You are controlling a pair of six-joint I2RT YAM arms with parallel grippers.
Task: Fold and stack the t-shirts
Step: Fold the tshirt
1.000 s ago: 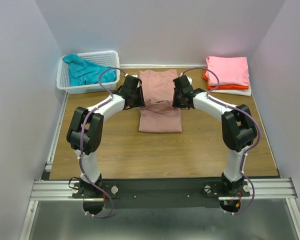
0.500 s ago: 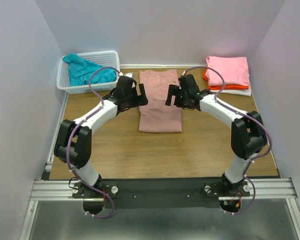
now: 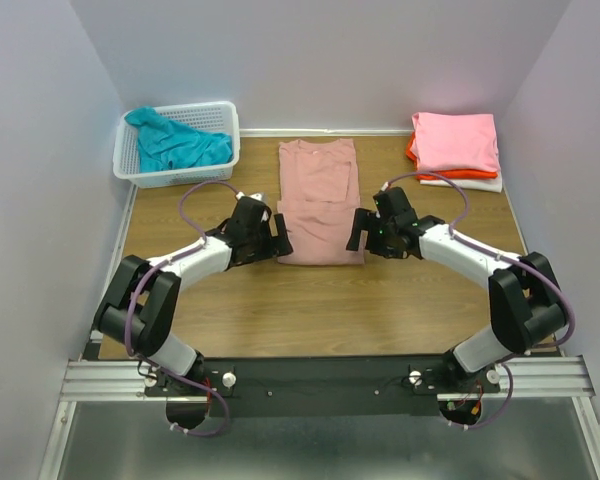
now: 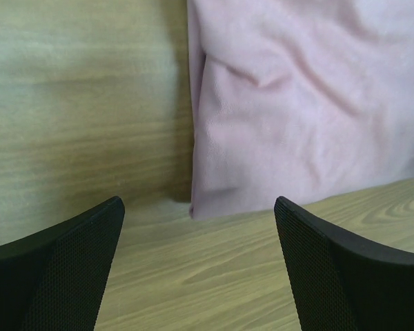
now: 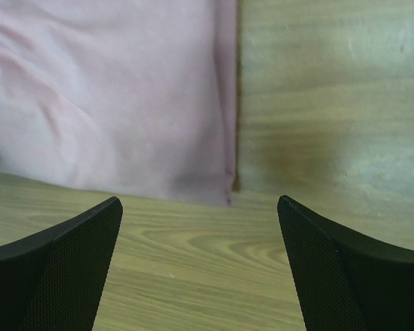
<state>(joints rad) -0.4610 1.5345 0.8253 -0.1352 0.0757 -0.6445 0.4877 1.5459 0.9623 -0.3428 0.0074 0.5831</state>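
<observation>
On the table (image 3: 280,300), dead centre, found the dusty-pink shirt (image 3: 319,205) lying flat as a long narrow strip, sides already turned in, running from twelve o'clock down toward six. Had swung down within the last second from flanking the strip's middle to flanking its six o'clock edge: left gripper (image 3: 278,236) off the nine o'clock corner, right gripper (image 3: 358,230) off the three o'clock corner. Showed jaws spread wide in both wrist views, nothing between them, the corners just ahead on bare wood. Read this as side folds done, the hem already folded up to the middle, and the next fold toward the collar about to begin. Judged still to come: moving it to the folded stack (image 3: 455,142) at two o'clock, then the teal shirt (image 3: 170,145) in the basket (image 3: 225,115) at ten o'clock.
</observation>
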